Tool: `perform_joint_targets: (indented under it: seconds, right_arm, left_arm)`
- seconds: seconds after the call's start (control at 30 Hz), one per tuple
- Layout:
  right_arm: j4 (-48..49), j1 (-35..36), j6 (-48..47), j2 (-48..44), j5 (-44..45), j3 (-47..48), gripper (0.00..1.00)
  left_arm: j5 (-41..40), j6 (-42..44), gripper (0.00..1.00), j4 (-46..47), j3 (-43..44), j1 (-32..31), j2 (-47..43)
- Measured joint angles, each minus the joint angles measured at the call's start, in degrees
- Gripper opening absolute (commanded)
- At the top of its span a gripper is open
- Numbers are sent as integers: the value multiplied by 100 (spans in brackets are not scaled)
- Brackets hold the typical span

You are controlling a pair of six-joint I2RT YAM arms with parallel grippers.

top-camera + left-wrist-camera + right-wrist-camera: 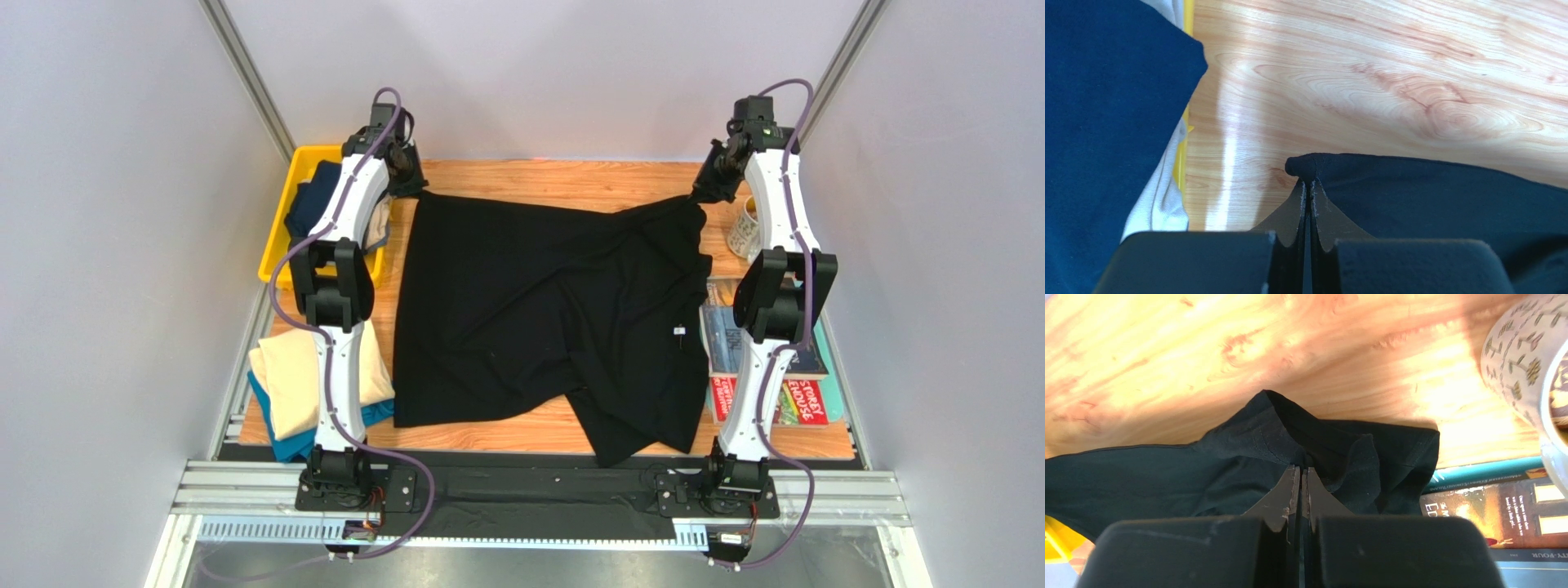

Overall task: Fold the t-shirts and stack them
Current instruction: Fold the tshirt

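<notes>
**Top external.** The black t-shirt [540,319] lies across the middle of the table [564,178] and is rumpled toward its near right. The left gripper [411,184] is at the shirt's far left corner and the right gripper [708,190] at its far right corner. The held edge runs left to right along the far side, and the body of the shirt extends from both grippers toward the arm bases. Each arm is nearest its own corner. A small white label [676,331] shows on the cloth but is unreadable. The cream t-shirt [294,374] rests on the teal-blue t-shirt [280,441] at near left. The navy t-shirt [317,196] sits in the yellow bin [280,239]. A red cover among the magazines [797,398] appears to read "STOREY" and "EHOUSE".

**Left wrist.** The fingers are pressed together, pinching the black hem corner.

**Right wrist.** The fingers are clamped on a bunched black fold. A patterned mug [1524,361] stands to the right. Lettering ending "-FOUR" is legible below.

**Assessment.** The fold likely requires drawing the far edge toward the bases, with both arms moving evenly.
</notes>
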Motion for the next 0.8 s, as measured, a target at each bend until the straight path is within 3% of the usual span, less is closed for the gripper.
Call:
perform_joint_targets:
  seconds: [0.3,0.8]
  right_arm:
    - [127,0,-44,74,-164,619,0]
    - [293,-131,-232,74,-549,796,0]
  left_arm:
    - [177,11,0,52,-149,-46,-170]
    - [90,90,0,90,-341,-70,-385]
